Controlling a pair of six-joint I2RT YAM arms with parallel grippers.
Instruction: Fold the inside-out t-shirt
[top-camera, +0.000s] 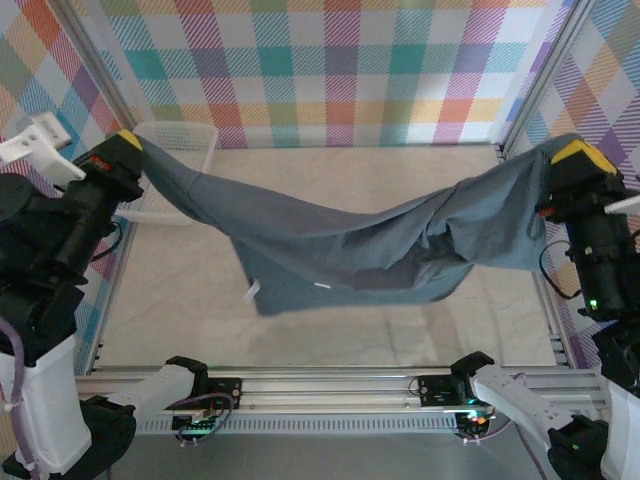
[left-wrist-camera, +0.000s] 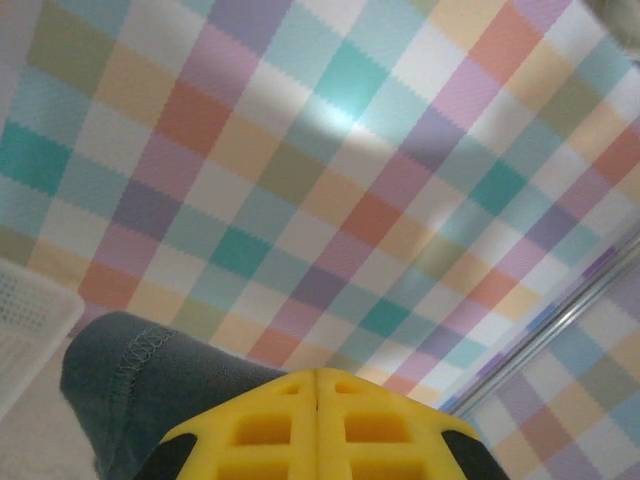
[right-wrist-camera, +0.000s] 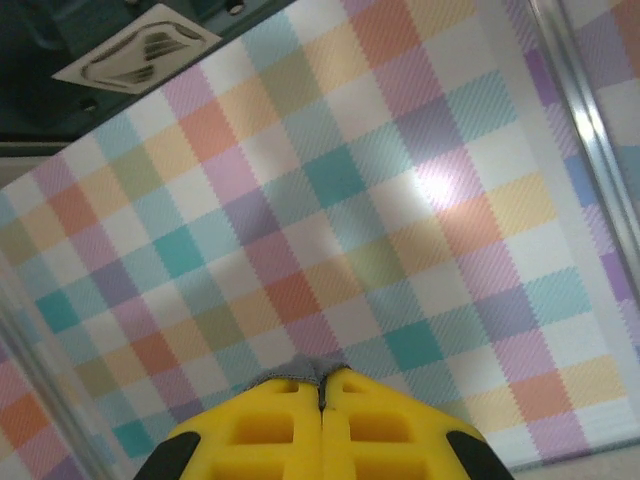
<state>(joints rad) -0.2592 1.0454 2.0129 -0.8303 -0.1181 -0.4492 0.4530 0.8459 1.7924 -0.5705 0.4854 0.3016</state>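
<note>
Left claw (top-camera: 127, 141): yellow fingers pressed together, clamped on an edge of the t-shirt (top-camera: 340, 245). From the left wrist, the seam between the fingers is shut tight and a stitched hem of grey-blue cloth (left-wrist-camera: 125, 375) bulges out to the left of them. The actual pinch point is hidden under the fingers.

Right claw (top-camera: 580, 153): fingers also together, clamped on the shirt's other end. From the right wrist, only a small tuft of grey cloth (right-wrist-camera: 305, 364) peeks above the closed tips (right-wrist-camera: 322, 378). Which part of the garment each claw holds cannot be made out.

Shirt hangs stretched between the two claws, sagging in the middle above the table (top-camera: 170, 300). Whether its lowest fold touches the surface is unclear. A small white tag (top-camera: 253, 292) dangles at the lower left corner.

White basket (top-camera: 185, 130) sits at the far left, partly covered by cloth and the left arm. Plaid wall (top-camera: 340, 70) behind.
</note>
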